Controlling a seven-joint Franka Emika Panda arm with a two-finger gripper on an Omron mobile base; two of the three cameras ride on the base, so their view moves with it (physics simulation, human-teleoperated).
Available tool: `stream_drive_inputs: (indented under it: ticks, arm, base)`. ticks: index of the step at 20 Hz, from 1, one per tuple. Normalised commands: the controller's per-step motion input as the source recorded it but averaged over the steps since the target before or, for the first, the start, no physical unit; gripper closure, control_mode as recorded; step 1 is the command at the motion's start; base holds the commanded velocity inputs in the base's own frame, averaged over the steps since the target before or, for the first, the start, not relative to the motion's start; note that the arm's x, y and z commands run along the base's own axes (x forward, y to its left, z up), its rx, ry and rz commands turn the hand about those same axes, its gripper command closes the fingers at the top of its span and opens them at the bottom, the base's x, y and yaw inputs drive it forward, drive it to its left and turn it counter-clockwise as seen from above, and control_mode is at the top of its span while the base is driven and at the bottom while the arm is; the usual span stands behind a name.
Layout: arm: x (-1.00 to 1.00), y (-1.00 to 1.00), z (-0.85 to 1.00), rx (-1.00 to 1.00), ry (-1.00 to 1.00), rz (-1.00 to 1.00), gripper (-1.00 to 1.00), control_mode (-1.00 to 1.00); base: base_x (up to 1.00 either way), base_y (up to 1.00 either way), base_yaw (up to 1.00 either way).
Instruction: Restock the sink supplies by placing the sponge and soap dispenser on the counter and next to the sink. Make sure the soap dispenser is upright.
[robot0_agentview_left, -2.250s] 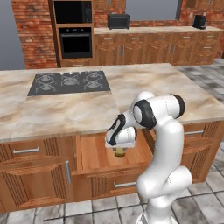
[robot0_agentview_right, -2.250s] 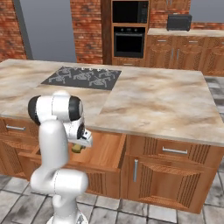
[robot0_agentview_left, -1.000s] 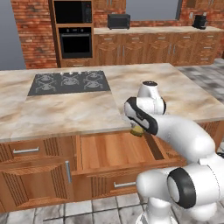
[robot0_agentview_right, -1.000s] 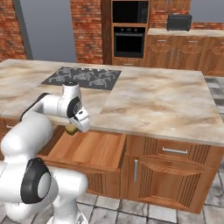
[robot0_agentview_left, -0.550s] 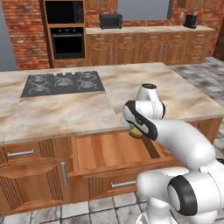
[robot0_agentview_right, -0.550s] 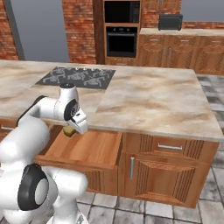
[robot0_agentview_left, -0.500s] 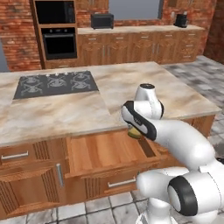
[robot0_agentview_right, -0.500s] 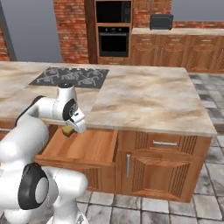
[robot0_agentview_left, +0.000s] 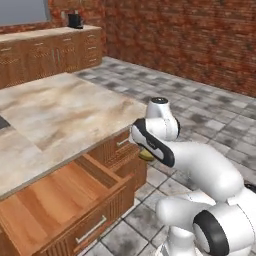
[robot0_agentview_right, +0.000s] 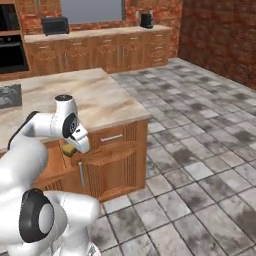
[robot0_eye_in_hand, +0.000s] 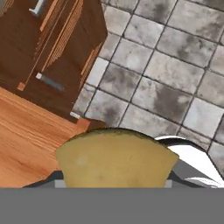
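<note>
The sponge (robot0_eye_in_hand: 116, 157) is held in the tool (robot0_agentview_right: 71, 149), whose jaws are closed part-way against its sides; in the hand view the yellow-olive body bulges up and out between them, and in the left base view a yellow edge (robot0_agentview_left: 145, 156) is seen just under the hand. It is carried at the right end of the island, just off the corner of the beige marbled worktop (robot0_agentview_left: 65, 112), above the open wooden drawer (robot0_agentview_left: 60, 202) and the grey tiled floor (robot0_agentview_right: 200, 165). The sponge is judged to be light and soft: it is likely to give under the jaws rather than resist them, so a modest squeeze is thought enough, and a harder one would only flatten it. Its surface looks matt and slightly rough, so slipping is not much feared, and no damage is expected should it be dropped. The best hold is judged to be across the pinched middle, where the jaws are seated between the two wider ends; whether the present grip sits exactly there cannot be told, since the lower half is hidden. The sink and the soap dispenser cannot be made out in these views, so the placing spot remains to be found.
</note>
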Motion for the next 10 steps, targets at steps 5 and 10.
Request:
stream_drive_inputs:
  ticks: [5, 10]
  arm:
    - [0.00, 0.00, 0.00, 0.00, 0.00, 0.00, 1.00, 1.00]
    - [0.00, 0.00, 0.00, 0.00, 0.00, 0.00, 1.00, 1.00]
  base:
    - [-0.02, 0.00, -0.95]
    - [0.03, 0.00, -0.91]
